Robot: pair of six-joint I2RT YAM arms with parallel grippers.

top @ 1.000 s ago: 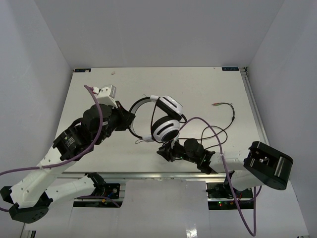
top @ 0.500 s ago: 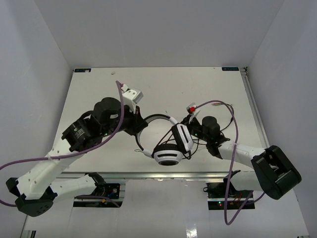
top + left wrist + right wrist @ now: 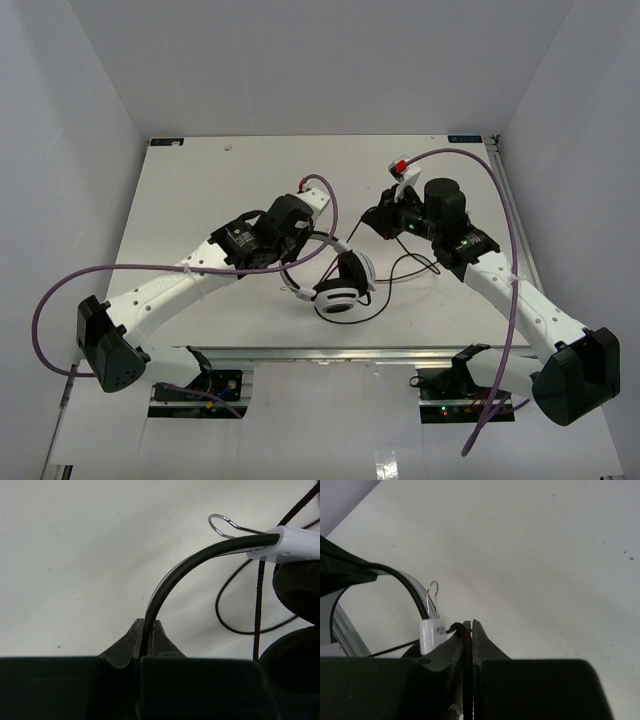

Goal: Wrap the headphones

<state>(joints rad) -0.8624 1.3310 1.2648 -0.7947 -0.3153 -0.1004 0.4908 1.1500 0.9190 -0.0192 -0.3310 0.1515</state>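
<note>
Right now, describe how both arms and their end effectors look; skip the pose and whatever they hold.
The left arm and right arm both have white links between bulky black joint housings. A purple cable loops loosely along each, ending at a red fitting near the wrist. The left end effector and right end effector are matt black, each with two wedge-shaped fingers tapering to narrow tips.

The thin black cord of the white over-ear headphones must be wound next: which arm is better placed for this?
Right, probably. The right gripper is shut on the thin black cord and could lead it around; the left gripper clamps the thin headband, steadying the white headphones.
</note>
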